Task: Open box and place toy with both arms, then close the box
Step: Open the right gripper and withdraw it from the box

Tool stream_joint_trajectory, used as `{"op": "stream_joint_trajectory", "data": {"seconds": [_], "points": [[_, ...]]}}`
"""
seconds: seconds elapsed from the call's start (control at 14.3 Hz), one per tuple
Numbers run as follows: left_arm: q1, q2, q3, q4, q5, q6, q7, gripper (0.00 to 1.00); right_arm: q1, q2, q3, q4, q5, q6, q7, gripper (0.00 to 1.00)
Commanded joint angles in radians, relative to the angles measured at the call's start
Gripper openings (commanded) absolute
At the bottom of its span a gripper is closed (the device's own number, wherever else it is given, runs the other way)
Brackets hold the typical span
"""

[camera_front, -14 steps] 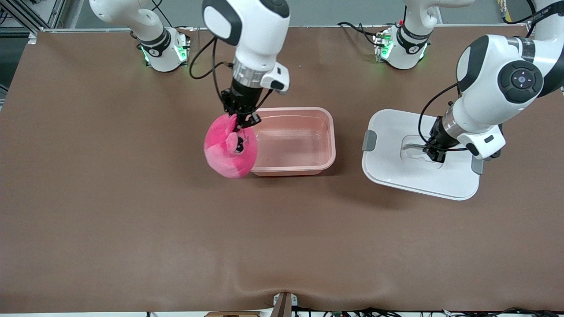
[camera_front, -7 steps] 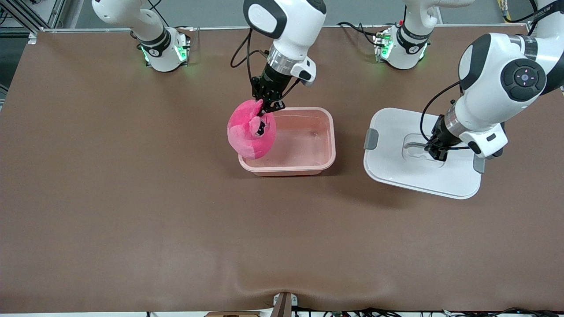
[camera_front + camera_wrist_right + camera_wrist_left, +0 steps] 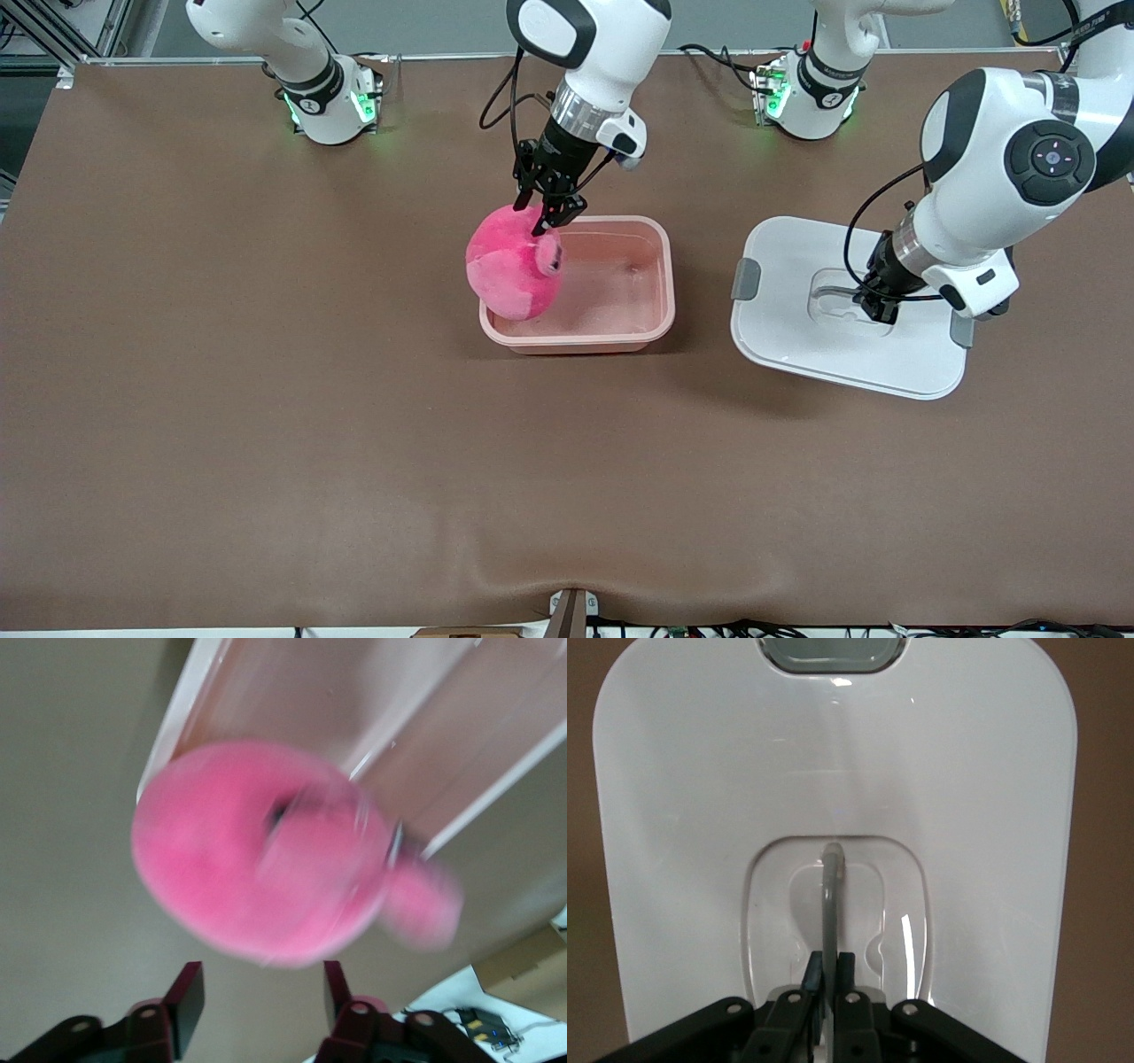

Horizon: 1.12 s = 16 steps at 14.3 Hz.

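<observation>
Fingers (image 3: 184,1003) apart above toy (image 3: 514,264)

1. Brown table cover (image 3: 266,443) fills most of the front view, matte, w/ a soft crease along the lower edge.
2. Top edge: thin metal rail (image 3: 221,60); grey floor (image 3: 726,22) strip above it.
3. Upper left corner: aluminium frame struts (image 3: 62,27), dark gap beside them.
4. Bottom centre: small bracket (image 3: 571,611) at the table edge; cables (image 3: 797,629) along the bottom right.
5. Light even, overhead, soft shadows only.
</observation>
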Motion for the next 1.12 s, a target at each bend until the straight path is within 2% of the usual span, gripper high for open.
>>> {"op": "stream_joint_trajectory", "data": {"seconds": [0.0, 0.21, 0.49, 0.77, 0.91, 1.05], "points": [[0.011, -0.032, -0.008, -0.024, -0.012, 0.006, 0.016, 0.0, 0.02, 0.001, -0.014, 0.078, -0.033, -0.082, 0.017, 1.0], [0.011, -0.032, -0.008, -0.024, -0.013, 0.008, 0.016, 0.0, -0.001, -0.01, -0.044, 0.078, -0.03, -0.131, 0.194, 1.0], [0.011, -0.032, -0.008, -0.024, -0.013, 0.008, 0.016, 0.0, -0.04, -0.013, -0.127, 0.072, -0.005, -0.117, 0.238, 1.0], [0.01, -0.032, -0.009, -0.024, -0.013, 0.006, 0.016, 0.0, -0.231, -0.053, -0.129, 0.069, 0.157, -0.036, 0.242, 1.0], [-0.002, -0.035, -0.011, -0.024, -0.022, 0.006, 0.004, 0.0, -0.302, -0.074, -0.129, 0.068, 0.185, -0.031, 0.242, 1.0], [0.001, -0.035, -0.044, -0.019, -0.028, 0.006, -0.012, 0.0, -0.375, -0.1, -0.129, 0.063, 0.208, -0.03, 0.242, 1.0]]}}
